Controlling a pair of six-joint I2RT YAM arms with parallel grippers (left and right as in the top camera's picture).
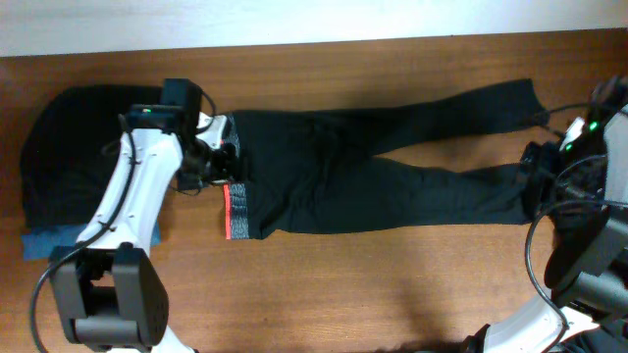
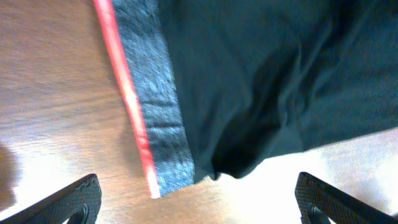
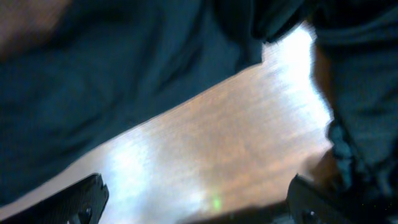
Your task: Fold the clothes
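The long black stretch leggings (image 1: 392, 172) lie spread flat across the middle of the brown wooden bench (image 1: 392, 284). Their grey-speckled waistband (image 2: 155, 106) is at the left end, and the two legs run out to the right. A narrow coral-red strip (image 2: 127, 93) edges the waistband on its outer side. The upper leg slants up towards the far right corner. The lower leg runs nearly straight along the bench, and the two part a little past the middle, with bare wood between them. The fabric near the seat shows soft creases.

The left claw (image 2: 199, 200) hangs over the waistband end, its fingers spread wide and pinching nothing. In the left wrist view the lower corner of the waistband and bare wood lie between the two black fingertips (image 2: 78, 198). The white left arm reaches in from the near left side.

The right claw (image 3: 199, 202) is at the ankle end of the lower leg, by the right edge of the bench. It is also spread wide, with only bright wood between its fingertips (image 3: 84, 198). Black fabric fills the upper part of the blurred right wrist view.

Well to the left of the leggings lies a rounded heap of plain black fabric (image 1: 69, 137). A flat blue cloth (image 1: 49, 243) shows at the heap's near edge.
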